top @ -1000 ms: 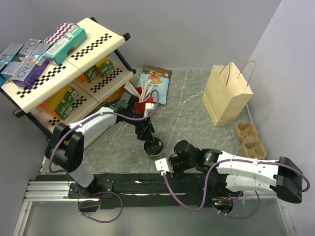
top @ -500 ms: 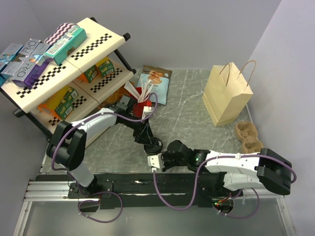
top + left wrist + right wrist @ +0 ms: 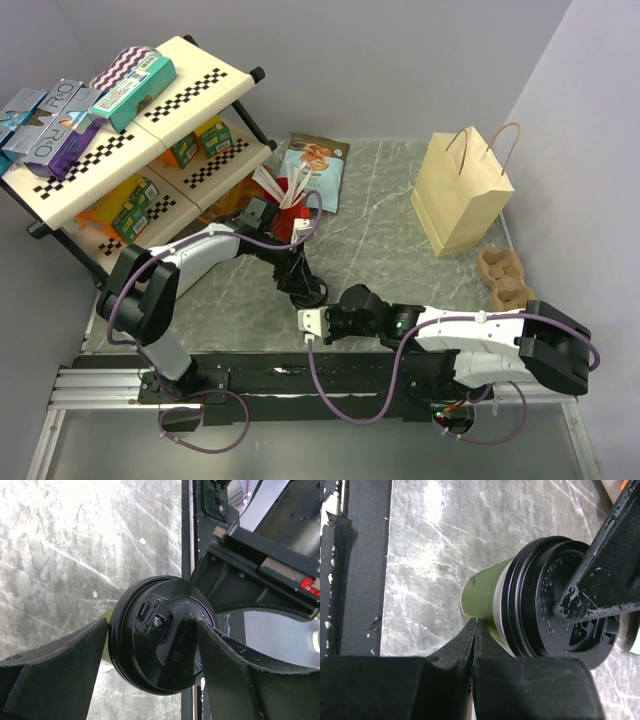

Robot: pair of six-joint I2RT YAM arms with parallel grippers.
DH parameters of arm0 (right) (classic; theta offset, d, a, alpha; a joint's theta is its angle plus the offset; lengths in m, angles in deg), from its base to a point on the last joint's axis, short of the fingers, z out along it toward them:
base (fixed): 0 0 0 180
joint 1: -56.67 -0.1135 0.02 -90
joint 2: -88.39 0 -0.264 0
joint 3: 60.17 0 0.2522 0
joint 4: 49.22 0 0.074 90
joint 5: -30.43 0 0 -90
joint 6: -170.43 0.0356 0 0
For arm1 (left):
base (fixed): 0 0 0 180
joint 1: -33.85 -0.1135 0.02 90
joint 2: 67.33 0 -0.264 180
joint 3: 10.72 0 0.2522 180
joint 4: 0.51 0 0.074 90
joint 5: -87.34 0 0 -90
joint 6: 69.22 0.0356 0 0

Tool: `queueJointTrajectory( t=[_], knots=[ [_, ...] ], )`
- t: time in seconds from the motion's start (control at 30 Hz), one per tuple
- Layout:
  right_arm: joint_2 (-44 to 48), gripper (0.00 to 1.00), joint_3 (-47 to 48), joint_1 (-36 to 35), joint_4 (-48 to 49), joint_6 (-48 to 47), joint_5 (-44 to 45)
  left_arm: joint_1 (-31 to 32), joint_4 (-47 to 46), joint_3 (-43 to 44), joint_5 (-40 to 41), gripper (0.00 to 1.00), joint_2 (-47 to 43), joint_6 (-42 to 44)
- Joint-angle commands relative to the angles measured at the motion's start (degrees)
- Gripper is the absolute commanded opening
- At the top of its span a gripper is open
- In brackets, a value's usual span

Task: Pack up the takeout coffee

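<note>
— Where is the coffee cup [image 3: 309, 292]?
— Upright on the table [image 3: 400, 230], near its front edge, black lid [image 3: 160, 650] on.
— Your left fingers [image 3: 55, 670]?
— Spread, one on either side of the lid, close at its rim. Whether they press it, I cannot tell.
— Your right fingers [image 3: 462, 652]?
— Clenched together on nothing, tips just beside the cup's green wall.

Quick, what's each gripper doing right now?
Left gripper: open, fingers straddling the takeout coffee at its lid; no firm grip visible.
Right gripper: shut, holding nothing, tips beside the coffee's green side.
</note>
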Motion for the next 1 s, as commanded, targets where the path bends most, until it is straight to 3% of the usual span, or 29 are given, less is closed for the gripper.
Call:
queueJointTrajectory(
  t=[0.0, 0.4, 0.9, 0.97],
  knots=[
    [-0.5, 0.00, 0.4, 0.9, 3.3, 2.8, 1.7, 2.3, -2.5, -2.1, 2.8, 0.77, 0.5, 0.1],
    [-1.7, 0.00, 2.6, 2.2, 2.3, 6.3, 1.6, 3.0, -11.9, -7.0, 14.7, 0.75, -0.8, -8.0],
    [-3.8, 0.00, 6.2, 5.6, 0.2, 7.9, 1.3, 3.2, -12.2, -10.4, 28.7, 0.75, -1.6, -6.3],
    [-4.4, 0.00, 6.7, 5.7, -0.4, 8.1, 1.4, 3.7, -11.8, -10.3, 33.5, 0.75, -0.6, -5.7]
  ],
)
